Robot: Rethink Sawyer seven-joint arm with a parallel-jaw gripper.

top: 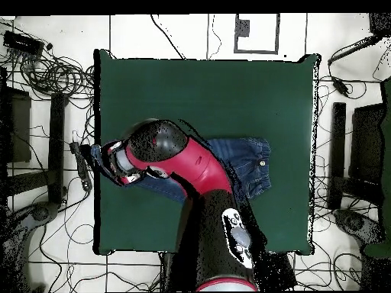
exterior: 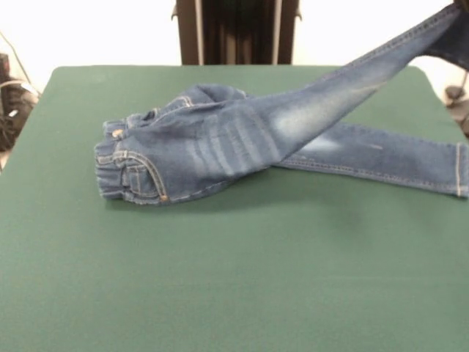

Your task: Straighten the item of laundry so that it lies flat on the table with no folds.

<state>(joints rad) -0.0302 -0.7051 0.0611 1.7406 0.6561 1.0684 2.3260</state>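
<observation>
The item of laundry [exterior: 220, 139], a small pair of blue jeans, lies on the green table [exterior: 220, 293] with its waistband at the left. One leg lies flat toward the right edge. The other leg is lifted, crossing over the flat leg and rising to the top right corner, where my gripper [exterior: 462, 6] barely shows, shut on the leg's end. From above, the red arm [top: 179, 156] covers most of the jeans [top: 246, 164]; the waist part shows to the arm's right, and parts of the legs to its left. The table [top: 206, 84] shows around it.
Cables and dark equipment [top: 46, 69] lie on the floor around the table, some at the left edge [exterior: 11, 103] in the front view. Dark stands [top: 366, 145] sit beside the table's right edge in the overhead view.
</observation>
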